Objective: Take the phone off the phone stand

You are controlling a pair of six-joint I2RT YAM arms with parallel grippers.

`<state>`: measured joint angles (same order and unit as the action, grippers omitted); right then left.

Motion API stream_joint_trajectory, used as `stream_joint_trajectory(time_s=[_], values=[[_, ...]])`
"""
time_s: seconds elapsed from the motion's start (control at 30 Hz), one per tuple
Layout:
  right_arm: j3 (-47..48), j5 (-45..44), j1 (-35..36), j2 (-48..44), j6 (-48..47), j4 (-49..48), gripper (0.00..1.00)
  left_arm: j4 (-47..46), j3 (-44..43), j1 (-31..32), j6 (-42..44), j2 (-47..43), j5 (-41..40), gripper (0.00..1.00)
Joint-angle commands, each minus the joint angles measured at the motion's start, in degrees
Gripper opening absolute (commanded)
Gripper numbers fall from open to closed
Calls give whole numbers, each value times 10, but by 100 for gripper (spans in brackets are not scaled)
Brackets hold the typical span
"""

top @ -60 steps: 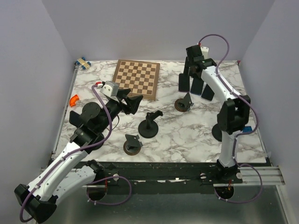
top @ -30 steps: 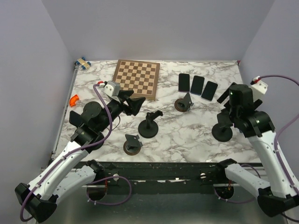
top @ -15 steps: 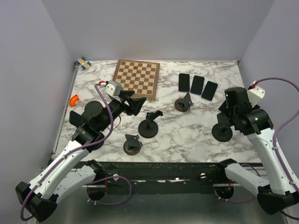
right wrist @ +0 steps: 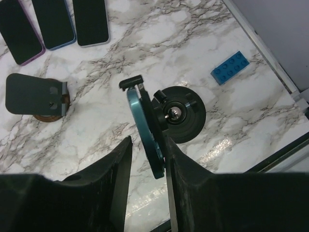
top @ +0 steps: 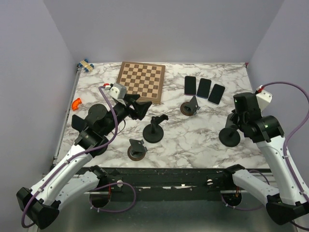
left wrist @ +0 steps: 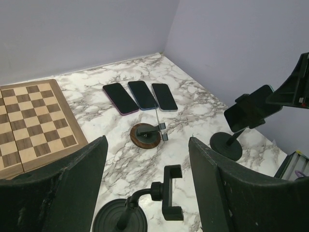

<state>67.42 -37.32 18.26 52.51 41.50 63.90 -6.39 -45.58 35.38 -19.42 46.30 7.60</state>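
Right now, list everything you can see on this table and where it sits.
chessboard: one, brown and cream, far centre-left
flat phones: three, dark, side by side, far right
mounted phone: one, teal-edged, clamped in right stand
black stands: three; centre stand empty, right stand loaded
brown-base stands: two, empty; near stand, far stand
blue brick: one, right edge
orange piece: one, left edge
left tool: open, above table
right tool: fingers astride mounted phone, contact unclear
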Motion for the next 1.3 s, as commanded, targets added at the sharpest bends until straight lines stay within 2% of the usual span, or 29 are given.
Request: stream_joint_trajectory(time_s=[0.0, 0.13, 0.27, 0.53, 0.7, 1.0, 1.03, 1.1, 1.27], values=[[0, 41, -1, -4, -43, -17, 34, -13, -6, 1, -5, 1, 17, 76], [-2, 96, -1, 0, -104, -41, 12, -14, -6, 1, -7, 3, 21, 76], [-2, 200, -1, 17, -158, -69, 1, -15, -7, 1, -10, 4, 26, 76], [-1, 507, -1, 32, -238, -133, 1, -16, -7, 1, -11, 7, 30, 76], [12, 643, -1, 57, -269, -121, 1, -17, -7, 1, -11, 10, 35, 76], [11, 735, 7, 70, -284, -108, 1, -24, -11, 1, -14, 23, 64, 76], [11, 726, 7, 70, -282, -106, 1, -27, -12, 1, -14, 26, 72, 76], [10, 707, 7, 68, -280, -100, 10, -30, -18, 1, -12, 37, 102, 77], [9, 666, 8, 53, -257, -98, 42, -35, -48, 3, -19, 88, 193, 76]])
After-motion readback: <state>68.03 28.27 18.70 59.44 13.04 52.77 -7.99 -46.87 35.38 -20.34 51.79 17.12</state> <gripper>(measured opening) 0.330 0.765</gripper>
